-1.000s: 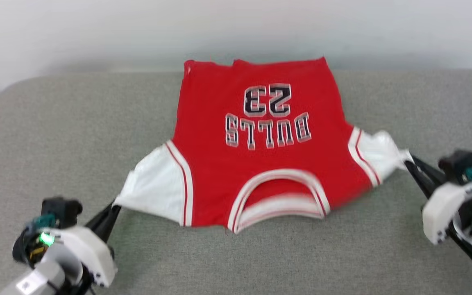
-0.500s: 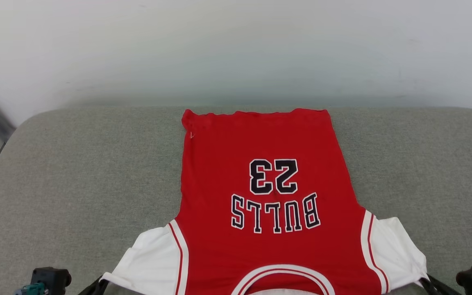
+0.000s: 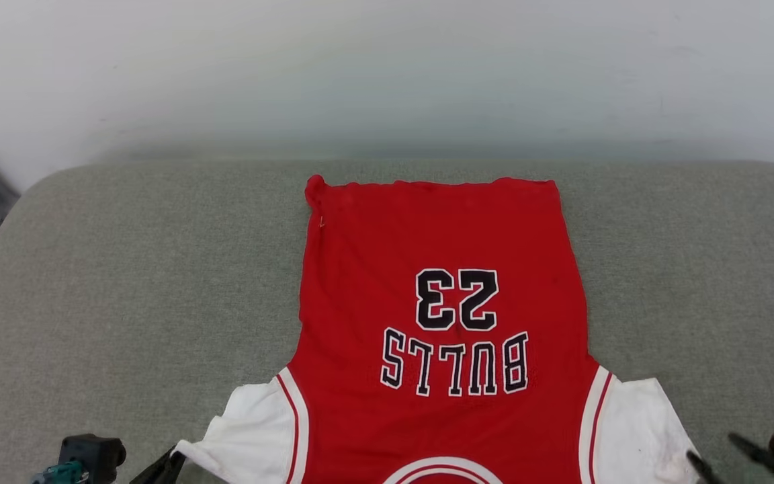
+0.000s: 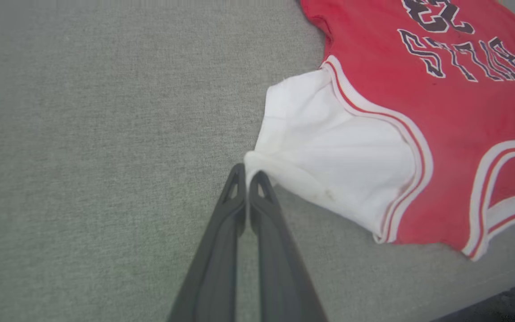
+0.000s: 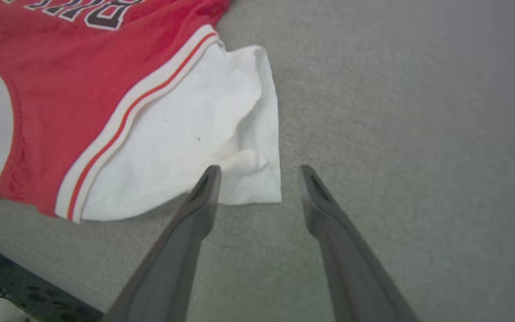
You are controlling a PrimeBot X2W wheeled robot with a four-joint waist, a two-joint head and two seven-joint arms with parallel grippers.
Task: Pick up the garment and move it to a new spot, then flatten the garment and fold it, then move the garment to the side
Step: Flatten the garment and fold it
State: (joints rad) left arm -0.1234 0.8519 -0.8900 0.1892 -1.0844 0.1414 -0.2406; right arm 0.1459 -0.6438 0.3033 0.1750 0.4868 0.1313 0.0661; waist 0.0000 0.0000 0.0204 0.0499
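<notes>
Head view: the red jersey [image 3: 441,235] lies spread, printed side up, on a grey upholstered cushion [image 3: 125,269] before a pale wall [image 3: 360,67]. Its hem is toward the wall and its collar is at the bottom edge, so the "23" and "BULLS" read upside down. The left gripper [image 3: 162,469] meets the outer corner of the white sleeve on the robot's left [image 3: 252,430]. The right gripper [image 3: 723,456] sits just beside the opposite sleeve [image 3: 635,430]. Left wrist view: the two dark fingers [image 4: 235,210] are pressed together, and the sleeve's hem corner appears nipped at their tips, the cloth rising into a small ridge there. Right wrist view: the fingers [image 5: 195,210] stand spread with nothing between them. One tip touches the sleeve's rumpled edge, and the sleeve rests slack on the cushion. Handling, as judged: the jersey looks light, thin and limp. It should drape and crease with no stiffness of its own, and may drag over the woven upholstery instead of sliding. Holds are best taken in pairs, at the sleeve hems, shoulder seams or hem corners. The thicker striped trim should offer firmer purchase than the plain knit.
</notes>
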